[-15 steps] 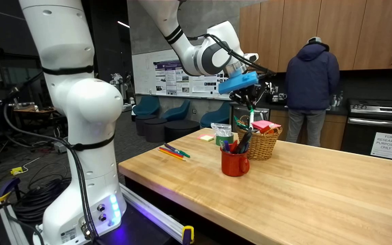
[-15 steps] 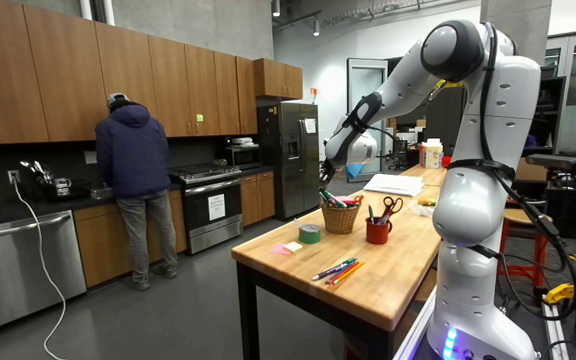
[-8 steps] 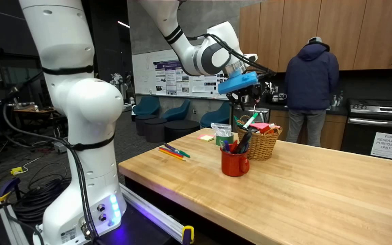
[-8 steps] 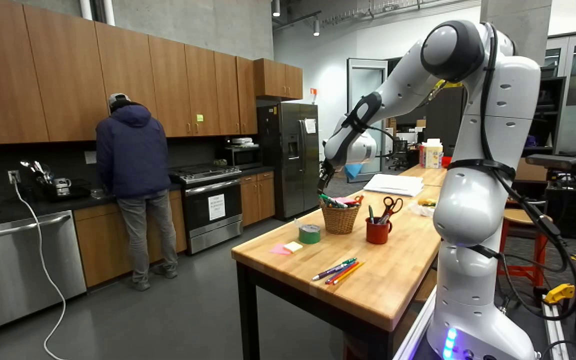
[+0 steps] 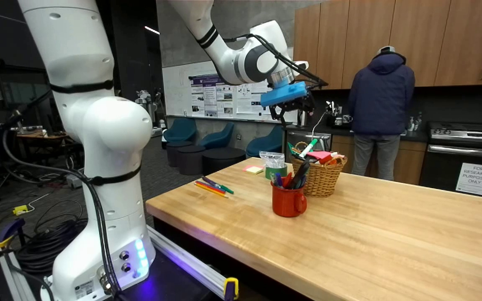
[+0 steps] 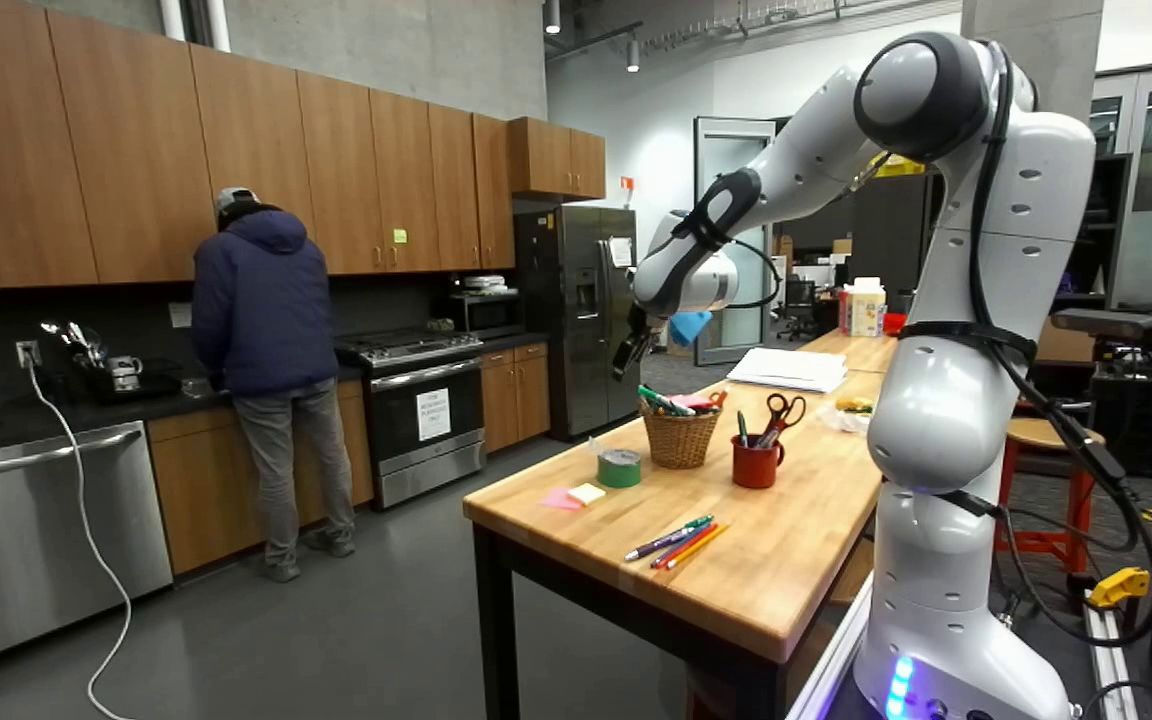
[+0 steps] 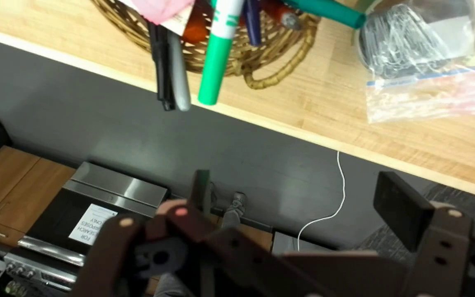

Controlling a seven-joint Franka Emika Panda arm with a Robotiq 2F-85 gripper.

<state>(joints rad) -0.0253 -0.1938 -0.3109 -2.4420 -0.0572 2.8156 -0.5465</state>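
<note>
Hovering wide and empty near the basket [image 5: 321, 182], where the green marker [image 7: 216, 66] sticks out, the gripper [image 7: 300, 197] seems at the end of placing it, and next likely needs a clear path away.

The white arm [image 5: 113, 123] has black cables [image 5: 98, 215] and a black gripper [image 7: 294, 192]

Marker [image 7: 217, 62] sat in basket [image 6: 681, 445]; basket on table [image 6: 766, 575] near frame centre in an exterior view.
Mug [image 6: 754, 467] stood right, tape roll [image 6: 619, 472] left, pencils [image 6: 697, 547] in front, papers [image 6: 786, 368] behind, toward upper right.
</note>
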